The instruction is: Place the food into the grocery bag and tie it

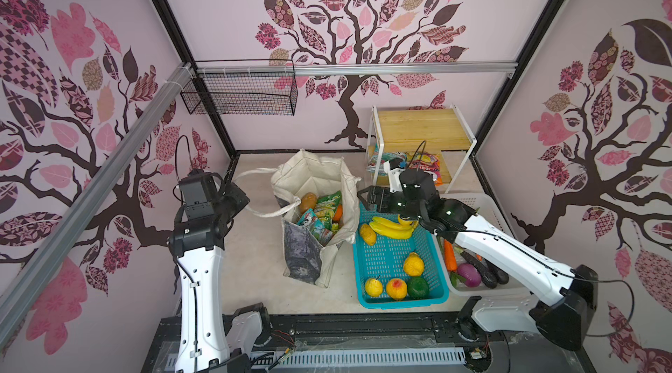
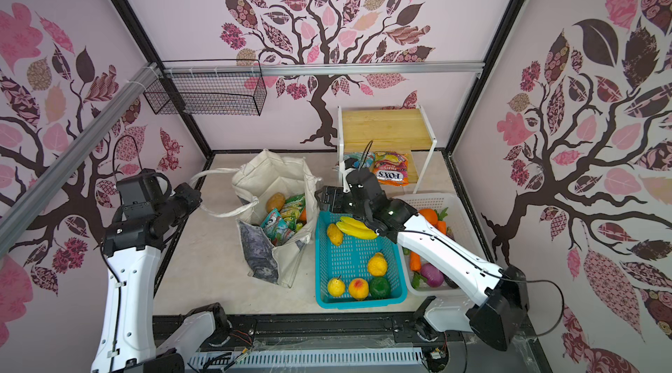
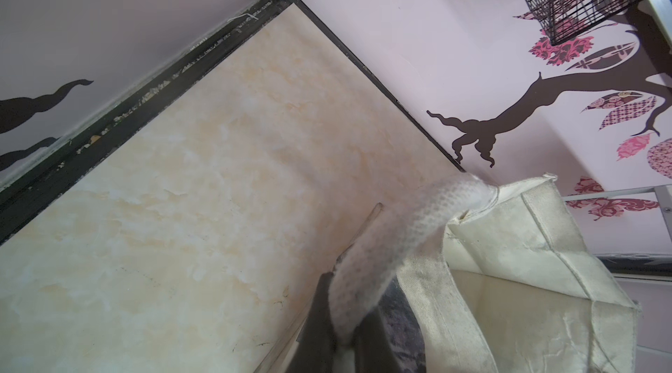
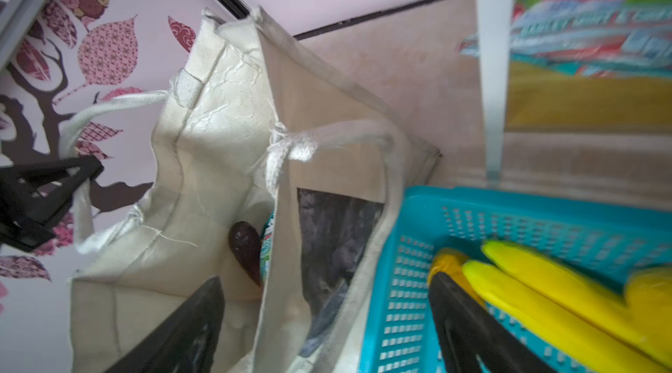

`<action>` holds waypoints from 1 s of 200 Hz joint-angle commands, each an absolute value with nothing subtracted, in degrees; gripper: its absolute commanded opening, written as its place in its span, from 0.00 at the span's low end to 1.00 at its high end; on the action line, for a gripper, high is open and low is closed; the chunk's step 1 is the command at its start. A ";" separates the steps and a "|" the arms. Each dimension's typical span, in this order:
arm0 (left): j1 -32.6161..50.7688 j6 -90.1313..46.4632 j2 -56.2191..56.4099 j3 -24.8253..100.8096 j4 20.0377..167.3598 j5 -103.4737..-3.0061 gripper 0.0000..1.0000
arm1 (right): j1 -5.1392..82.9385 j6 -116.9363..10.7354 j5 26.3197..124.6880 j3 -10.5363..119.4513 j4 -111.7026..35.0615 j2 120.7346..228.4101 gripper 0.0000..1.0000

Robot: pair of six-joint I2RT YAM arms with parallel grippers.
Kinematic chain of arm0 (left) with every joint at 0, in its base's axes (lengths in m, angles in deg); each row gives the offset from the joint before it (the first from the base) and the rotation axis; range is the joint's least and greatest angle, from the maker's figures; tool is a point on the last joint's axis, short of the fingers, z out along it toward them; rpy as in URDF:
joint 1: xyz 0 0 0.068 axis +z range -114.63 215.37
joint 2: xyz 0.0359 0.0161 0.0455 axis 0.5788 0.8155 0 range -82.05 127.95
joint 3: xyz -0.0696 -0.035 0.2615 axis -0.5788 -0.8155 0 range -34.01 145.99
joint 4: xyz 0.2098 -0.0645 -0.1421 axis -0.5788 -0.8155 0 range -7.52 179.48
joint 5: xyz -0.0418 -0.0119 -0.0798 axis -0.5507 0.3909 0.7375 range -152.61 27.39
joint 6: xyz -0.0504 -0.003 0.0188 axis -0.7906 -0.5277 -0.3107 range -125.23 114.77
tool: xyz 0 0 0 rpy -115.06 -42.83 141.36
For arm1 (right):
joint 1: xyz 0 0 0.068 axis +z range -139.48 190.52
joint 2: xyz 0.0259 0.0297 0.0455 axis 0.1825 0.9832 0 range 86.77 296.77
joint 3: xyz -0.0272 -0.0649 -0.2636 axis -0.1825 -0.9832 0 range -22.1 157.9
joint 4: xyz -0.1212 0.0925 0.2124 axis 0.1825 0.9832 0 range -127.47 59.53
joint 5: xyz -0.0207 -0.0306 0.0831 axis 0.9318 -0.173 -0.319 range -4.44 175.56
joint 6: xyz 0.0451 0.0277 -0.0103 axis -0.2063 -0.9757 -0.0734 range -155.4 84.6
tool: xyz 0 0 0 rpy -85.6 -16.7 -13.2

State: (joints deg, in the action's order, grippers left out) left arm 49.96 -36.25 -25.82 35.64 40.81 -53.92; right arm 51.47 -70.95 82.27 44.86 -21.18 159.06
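Note:
The grocery bag (image 1: pixel 316 175) (image 2: pixel 271 175) stands open mid-table, an off-white tote with a dark grey panel (image 4: pixel 334 240). Inside lies food: a brown round one (image 1: pixel 308 201), green and teal packets (image 1: pixel 325 216) and an orange (image 1: pixel 338 213). My left gripper (image 1: pixel 246 204) (image 3: pixel 345 302) is shut on the bag's cream strap (image 3: pixel 407 229), left of the bag. My right gripper (image 1: pixel 366 200) (image 4: pixel 327 324) hangs open over the bag's right wall, one finger on the bag side and one finger (image 4: pixel 469 320) over the teal basket. The yellow banana bunch (image 1: pixel 392 227) (image 4: pixel 552 298) lies in that basket beside it.
A teal basket (image 1: pixel 363 280) right of the bag holds several toy fruits. Right of it a white basket (image 2: pixel 432 200) holds vegetables. A wooden shelf (image 1: pixel 418 127) at the back right has FOX'S packets (image 2: pixel 391 175) under it. A black wire basket (image 1: pixel 240 95) hangs on the back wall.

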 commanded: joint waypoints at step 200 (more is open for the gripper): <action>51.16 -39.88 -29.19 27.43 49.98 -44.18 0.00 | 49.65 -72.05 72.53 35.93 -53.70 180.59 0.60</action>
State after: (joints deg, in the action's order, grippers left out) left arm 50.85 -37.83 -28.47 28.54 47.17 -48.39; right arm 48.47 -70.91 73.04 33.15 -48.21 178.21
